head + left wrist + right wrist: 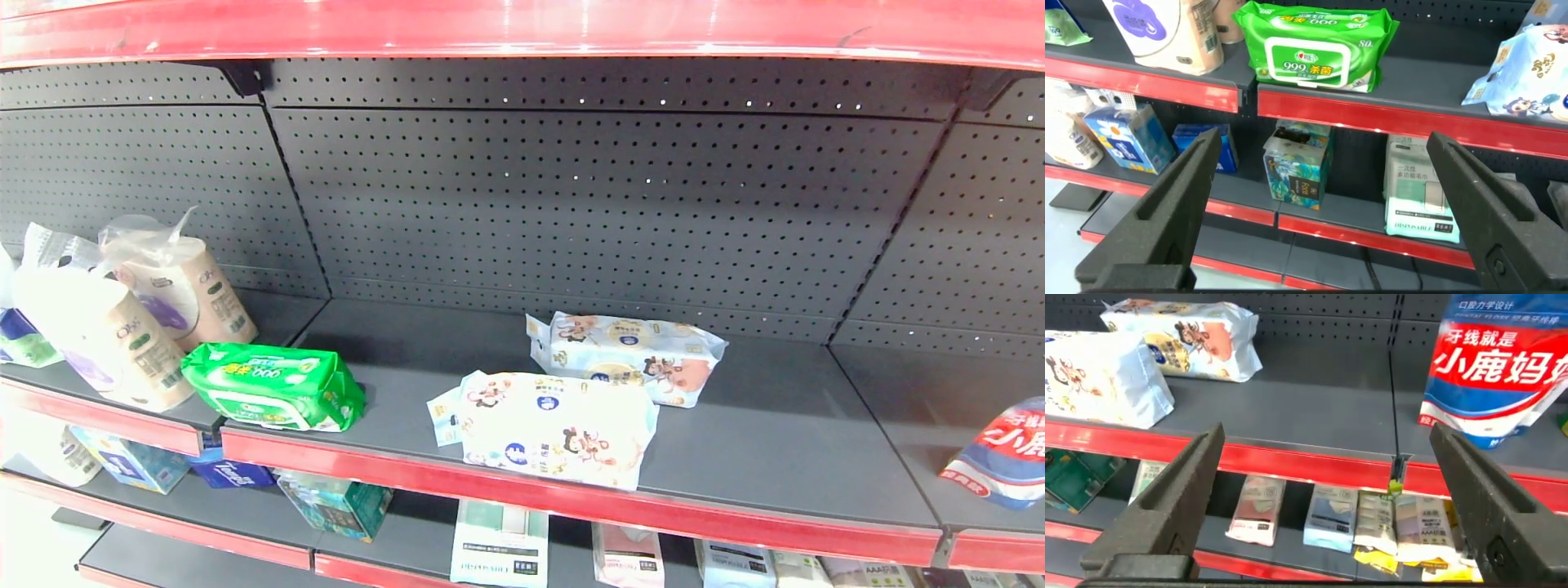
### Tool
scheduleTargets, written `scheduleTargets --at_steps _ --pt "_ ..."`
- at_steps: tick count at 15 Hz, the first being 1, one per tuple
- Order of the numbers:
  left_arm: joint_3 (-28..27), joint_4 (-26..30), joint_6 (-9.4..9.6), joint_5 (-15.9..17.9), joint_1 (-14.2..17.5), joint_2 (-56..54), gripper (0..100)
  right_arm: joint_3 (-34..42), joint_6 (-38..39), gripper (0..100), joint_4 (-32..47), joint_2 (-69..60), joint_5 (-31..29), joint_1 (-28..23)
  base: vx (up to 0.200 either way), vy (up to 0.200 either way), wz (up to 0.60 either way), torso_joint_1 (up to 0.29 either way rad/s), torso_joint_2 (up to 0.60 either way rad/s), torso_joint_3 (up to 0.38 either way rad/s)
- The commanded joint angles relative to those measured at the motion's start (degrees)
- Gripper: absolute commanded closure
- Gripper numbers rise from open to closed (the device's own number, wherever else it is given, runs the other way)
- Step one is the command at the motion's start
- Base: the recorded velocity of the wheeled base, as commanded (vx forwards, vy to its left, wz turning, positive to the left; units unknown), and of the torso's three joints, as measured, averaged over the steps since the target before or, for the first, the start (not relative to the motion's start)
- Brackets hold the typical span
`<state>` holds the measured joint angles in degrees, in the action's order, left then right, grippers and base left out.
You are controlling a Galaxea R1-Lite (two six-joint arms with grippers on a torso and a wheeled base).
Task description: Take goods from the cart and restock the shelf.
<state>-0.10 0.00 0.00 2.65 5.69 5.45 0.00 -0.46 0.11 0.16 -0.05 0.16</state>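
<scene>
Left hand (1323,140) spread wide, right hand (1327,433) likewise, facing shelf (1315,396)

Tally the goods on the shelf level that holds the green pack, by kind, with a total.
Bagged paper rolls: 2
Green wipes pack: 1
White cartoon-print packs: 2
Red-and-blue bag: 1
Blue-green pack, cut off at the left edge: 1
Total: 7

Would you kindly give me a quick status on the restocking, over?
Left gripper open, empty. Right gripper open, empty. Green wipes pack and two cartoon-print packs lying on shelf. Nothing obstructing the grippers.
</scene>
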Motion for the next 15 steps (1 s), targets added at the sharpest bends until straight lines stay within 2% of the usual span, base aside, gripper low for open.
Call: scheduleTargets --at_steps 1,5,15 --pt "0.01 0.00 0.09 -0.01 0.02 0.09 0 0.00 0.02 0 -0.02 0.02 0.05 0.11 0.000 0.000 0.00 0.000 0.00 0.000" --pt "0.01 0.00 0.00 -0.01 0.02 0.09 0 0.00 0.11 0 0.07 0.02 0.05 0.02 0.000 0.000 0.00 0.000 0.00 0.000" --pt "0.01 0.00 0.26 0.08 0.02 0.09 0 0.00 0.11 0 -0.02 0.02 0.22 0.02 0.000 0.000 -0.60 0.005 0.00 0.002"
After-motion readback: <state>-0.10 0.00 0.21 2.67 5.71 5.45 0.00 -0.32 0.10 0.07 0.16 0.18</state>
